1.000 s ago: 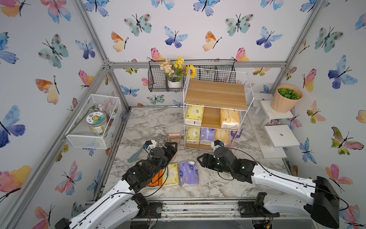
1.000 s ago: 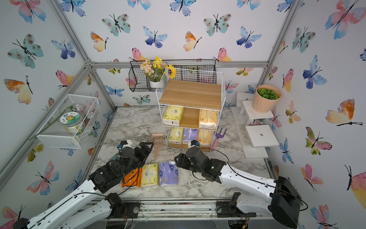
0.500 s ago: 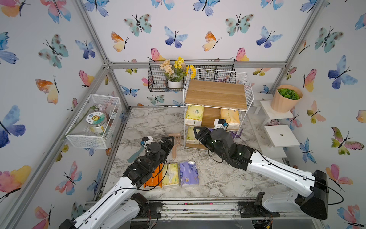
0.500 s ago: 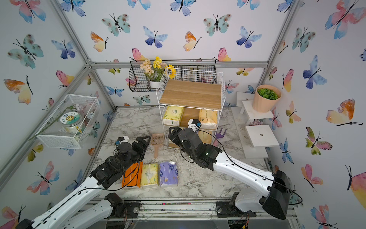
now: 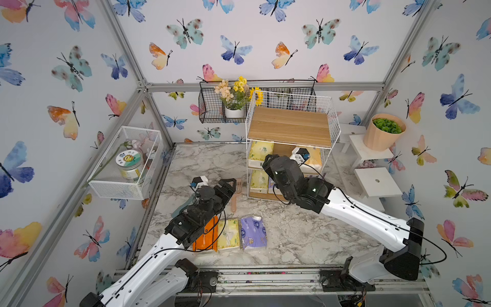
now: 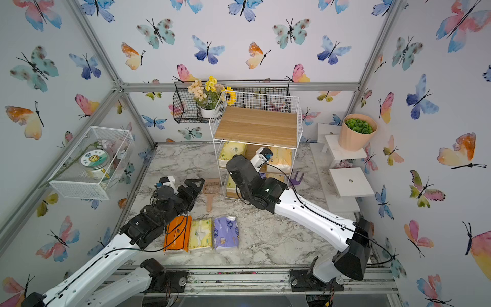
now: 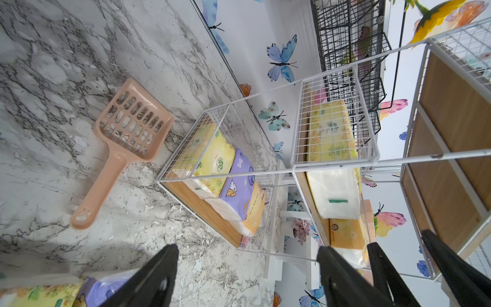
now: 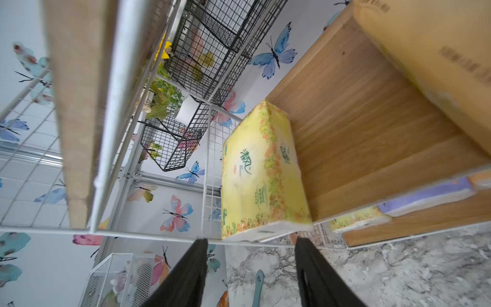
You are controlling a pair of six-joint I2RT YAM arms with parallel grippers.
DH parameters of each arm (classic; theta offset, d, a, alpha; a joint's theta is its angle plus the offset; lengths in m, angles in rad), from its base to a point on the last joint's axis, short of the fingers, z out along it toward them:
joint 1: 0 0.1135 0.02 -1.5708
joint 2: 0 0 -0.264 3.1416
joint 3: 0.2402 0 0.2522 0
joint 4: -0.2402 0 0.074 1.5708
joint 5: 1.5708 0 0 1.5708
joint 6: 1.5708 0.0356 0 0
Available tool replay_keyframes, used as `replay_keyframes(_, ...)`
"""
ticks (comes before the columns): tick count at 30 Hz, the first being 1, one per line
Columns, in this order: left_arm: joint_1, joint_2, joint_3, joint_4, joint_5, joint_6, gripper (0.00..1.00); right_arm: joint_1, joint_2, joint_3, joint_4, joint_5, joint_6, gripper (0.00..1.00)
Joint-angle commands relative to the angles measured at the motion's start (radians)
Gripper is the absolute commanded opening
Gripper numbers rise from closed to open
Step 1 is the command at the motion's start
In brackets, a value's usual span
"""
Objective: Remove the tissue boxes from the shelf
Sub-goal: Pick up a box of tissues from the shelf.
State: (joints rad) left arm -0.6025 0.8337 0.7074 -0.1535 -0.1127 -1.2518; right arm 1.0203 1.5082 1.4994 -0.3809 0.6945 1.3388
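Note:
The shelf (image 5: 289,127) stands at the back of the marble table. Its middle tier holds a yellow-green tissue pack (image 8: 263,172) on the left and a light orange one (image 5: 314,158) on the right. On the bottom tier lie a yellow-green pack (image 7: 212,162), a purple pack (image 7: 239,183) and an orange one. My right gripper (image 8: 251,243) is open and empty just in front of the middle tier's yellow-green pack. My left gripper (image 7: 247,249) hangs open and empty over the table, left of the shelf. An orange (image 5: 204,236), a yellow (image 5: 228,234) and a purple pack (image 5: 253,232) lie near the front.
A peach scoop (image 5: 236,194) lies left of the shelf's foot, and a purple rake (image 6: 297,178) lies to its right. A black wire basket (image 5: 212,111) with flowers hangs behind. A white mesh basket (image 5: 127,162) hangs on the left wall. White steps carry a potted plant (image 5: 385,131) at the right.
My right arm has risen from the table in front of the shelf to the middle tier, and its jaws have narrowed a little. My left gripper has edged toward the back.

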Motion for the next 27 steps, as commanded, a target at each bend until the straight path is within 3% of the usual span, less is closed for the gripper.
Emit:
replay_keyframes(1, 0.006, 0.005, 0.006, 0.016, 0.052, 0.025, 0.85, -0.008, 0.032, 0.026, -0.105, 0.075, -0.028, 0.56)
replay_keyframes(7, 0.012, -0.005, -0.003, 0.029, 0.069, 0.037, 0.85, -0.04, 0.045, 0.007, -0.013, -0.017, -0.091, 0.53)
replay_keyframes(27, 0.034, -0.028, -0.023, 0.039, 0.106, 0.052, 0.85, -0.064, 0.096, -0.052, 0.158, -0.039, -0.123, 0.45)
